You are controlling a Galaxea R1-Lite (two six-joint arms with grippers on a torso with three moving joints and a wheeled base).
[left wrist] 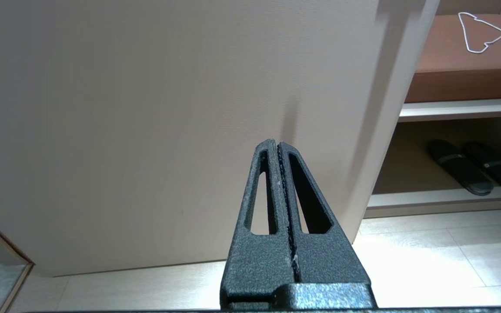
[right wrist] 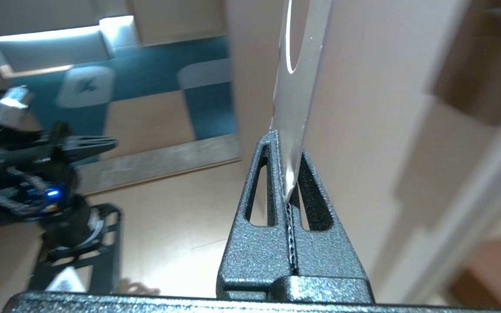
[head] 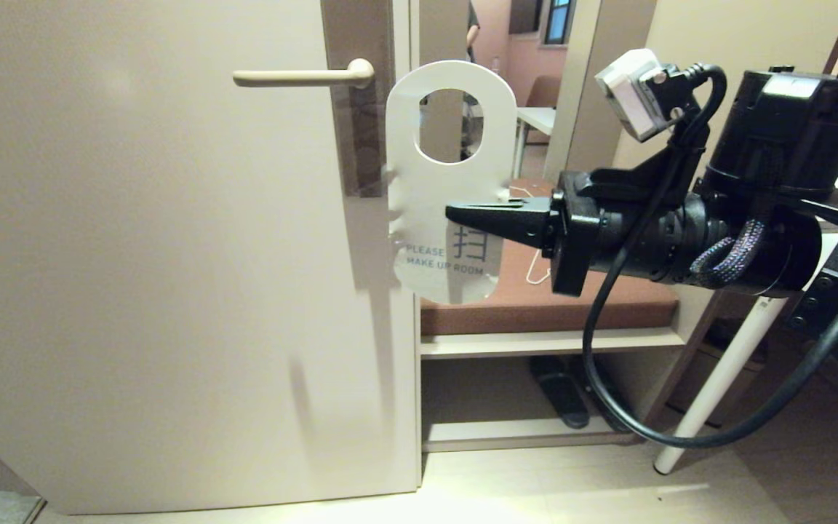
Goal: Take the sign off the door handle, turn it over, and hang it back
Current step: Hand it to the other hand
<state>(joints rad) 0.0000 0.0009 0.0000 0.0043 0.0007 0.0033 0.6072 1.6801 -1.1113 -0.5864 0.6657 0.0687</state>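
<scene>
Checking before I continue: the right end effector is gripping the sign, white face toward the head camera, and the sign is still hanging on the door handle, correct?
Not quite. The right end effector does grip the sign, white face toward the camera, but the head view shows it off the door handle, held in the air beside the door edge.

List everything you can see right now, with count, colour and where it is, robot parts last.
sign: one, white face reading PLEASE MAKE UP ROOM, off the handle, held beside the door edge
door handle: one, cream-beige, on the door, bare
door: one, beige, left
bench cushion: one, brown, right of the door
wire hanger: one, white, lying on the cushion
slippers: two, dark, on the shelf under the bench
right gripper: one, black, shut on the sign's lower part
left gripper: one, black, shut, empty, low facing the door
</scene>
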